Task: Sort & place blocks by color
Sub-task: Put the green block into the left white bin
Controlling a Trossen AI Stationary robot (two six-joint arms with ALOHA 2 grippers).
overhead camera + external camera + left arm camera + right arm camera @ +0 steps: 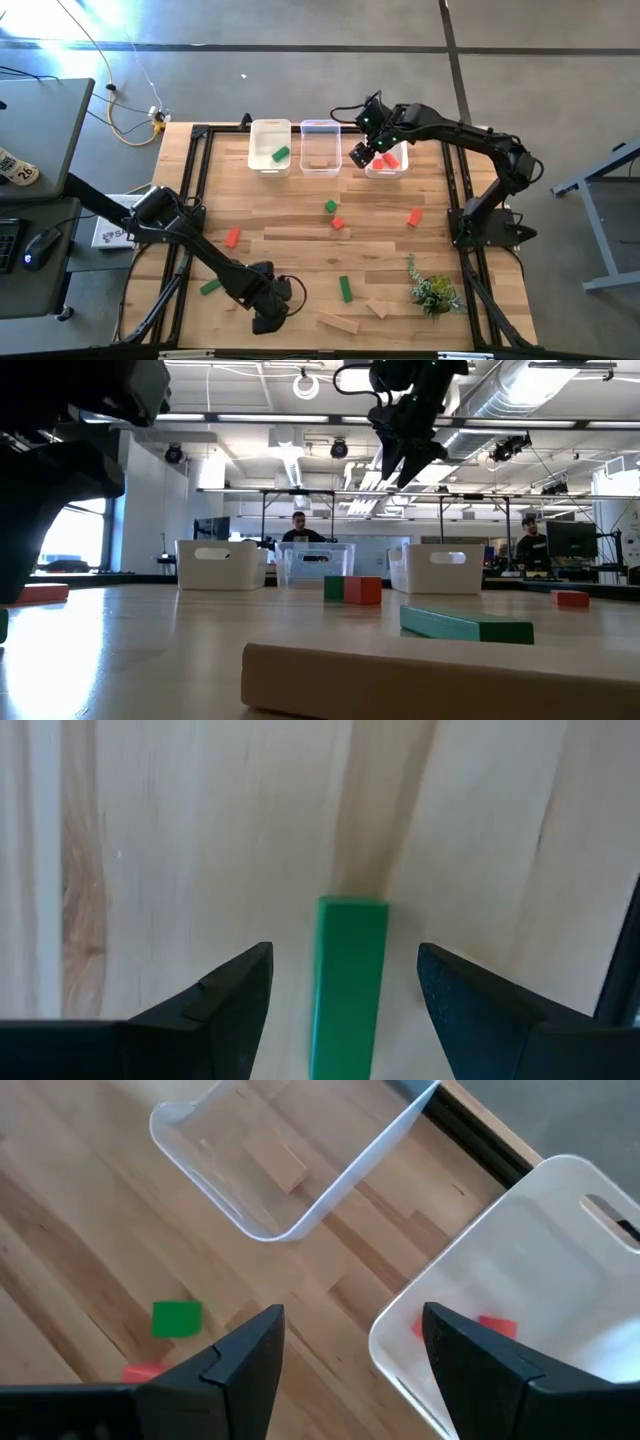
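The left tool stands wide, empty, straddling a green bar lying on the tabletop near its front edge. Best to descend centred, square to the bar's long sides, then close. The right tool hangs wide above the red-block bin.

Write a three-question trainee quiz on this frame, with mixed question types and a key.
1. True or false: the left hand is open with a green bar lying between its fingers.
2. The right hand hovers by which bin? A) left bin holding a green block B) right bin holding red blocks C) no bin
3. Fill in: the middle clear bin holds a ____ block.

Key: 1 true; 2 B; 3 tan.
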